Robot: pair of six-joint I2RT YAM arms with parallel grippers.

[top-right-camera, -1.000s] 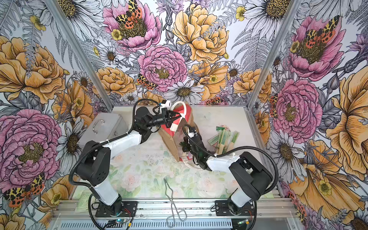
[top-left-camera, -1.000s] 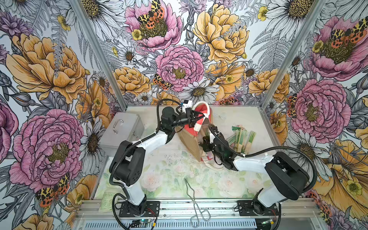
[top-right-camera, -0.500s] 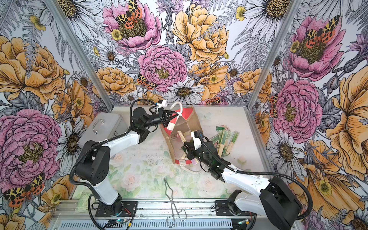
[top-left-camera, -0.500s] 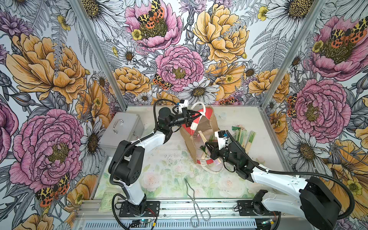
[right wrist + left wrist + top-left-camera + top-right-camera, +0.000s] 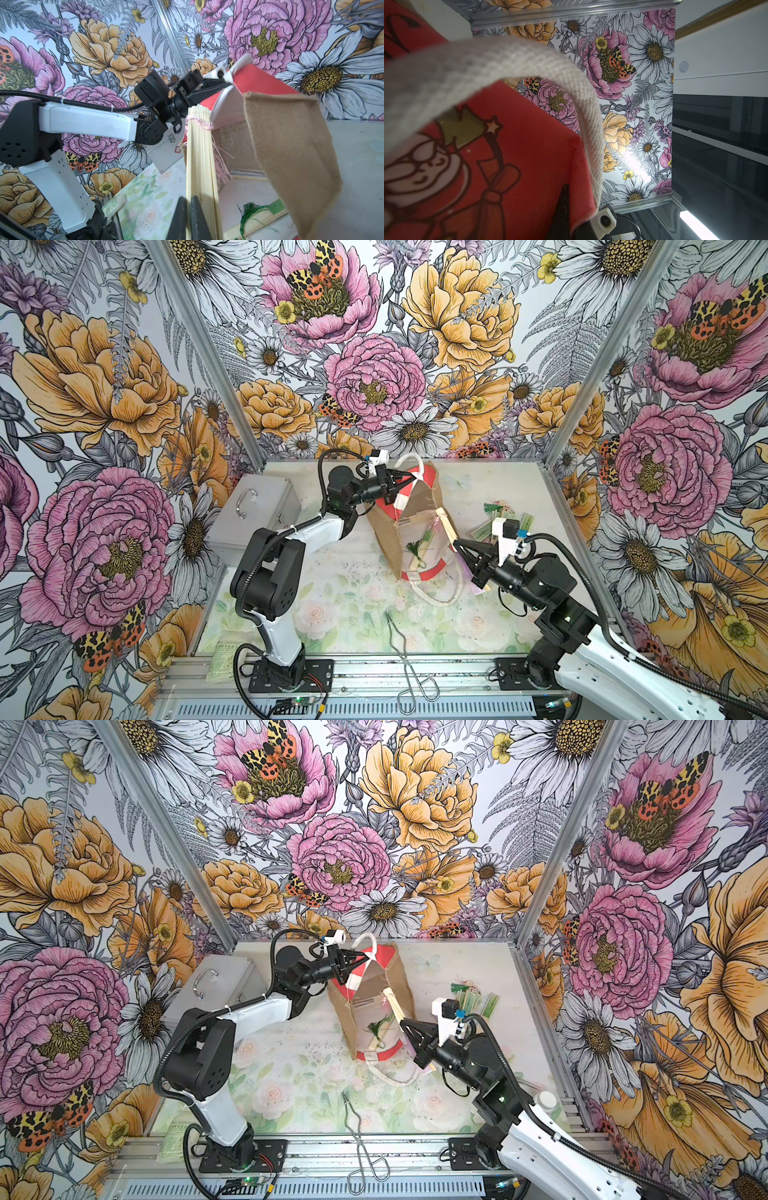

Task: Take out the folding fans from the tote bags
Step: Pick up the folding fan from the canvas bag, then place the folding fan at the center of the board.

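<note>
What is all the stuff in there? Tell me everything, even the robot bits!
tote bag: one, tan with red-and-white stripes and white handles, tilted in the middle of the table.
held fan: one, pale slats with a pink tassel, at the bag's mouth.
fan in bag: one, green tassel, lying inside.
fan pile: several, mostly green, on the table on the right arm's side of the bag; exact count unclear.
metal case: one, grey, closed, beside the left arm.
tongs: one, silver, at the front edge.
packet: one, pale green, by the left arm's base.
left hand: black, shut on the tote bag's top edge.
right hand: black, shut on the held fan.
</note>
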